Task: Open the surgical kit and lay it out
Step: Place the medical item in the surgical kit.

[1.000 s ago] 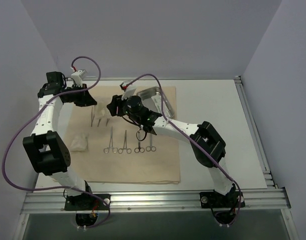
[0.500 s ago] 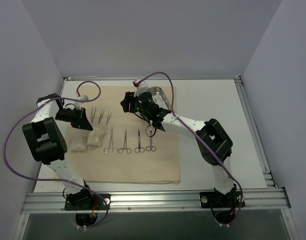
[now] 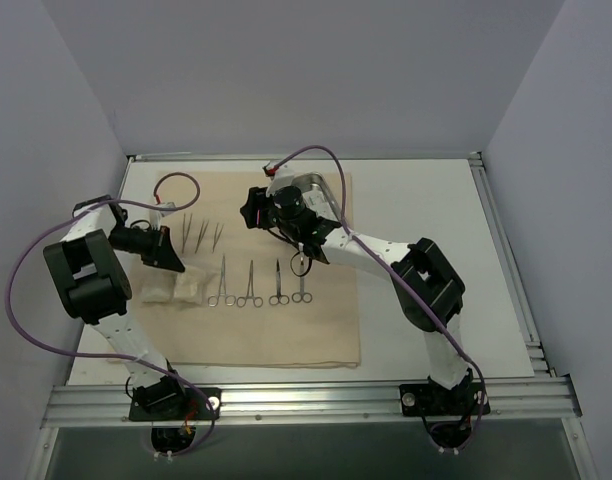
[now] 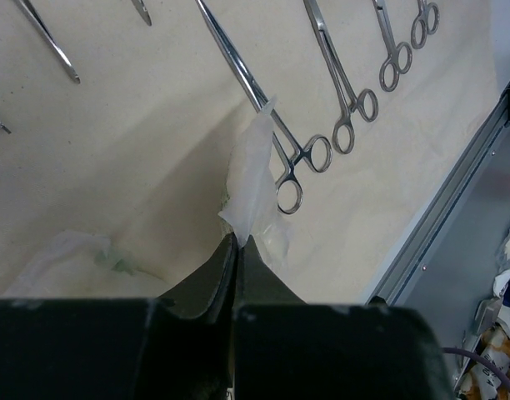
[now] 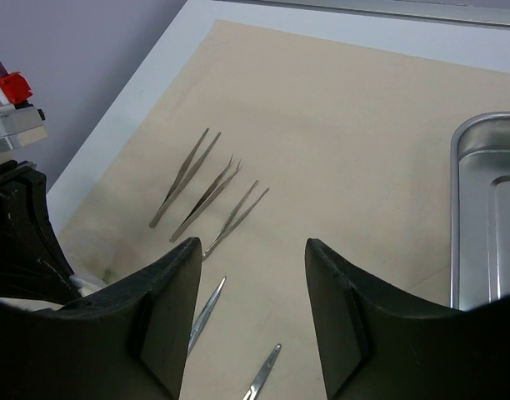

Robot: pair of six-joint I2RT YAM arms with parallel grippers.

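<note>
Left fingers (image 4: pixel 207 282): closed on clear packet (image 4: pixel 251 175), beside forceps (image 4: pixel 235 60).
Right fingers (image 5: pixel 167 308): open, empty, above cloth wrap (image 5: pixel 338 125).
Kit: instruments lie on wrap, left-centre tabletop (image 3: pixel 436 200); steel tray (image 5: pixel 488 208) at far edge.

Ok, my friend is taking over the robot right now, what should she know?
Left tool: shut on a thin whitish packet, beside the ringed instruments.
Right tool: open, empty, over the cloth near the tray.
Done: cloth spread flat; tweezers and ringed instruments lie in rows.
Left: probably setting that packet down on the cloth.
</note>
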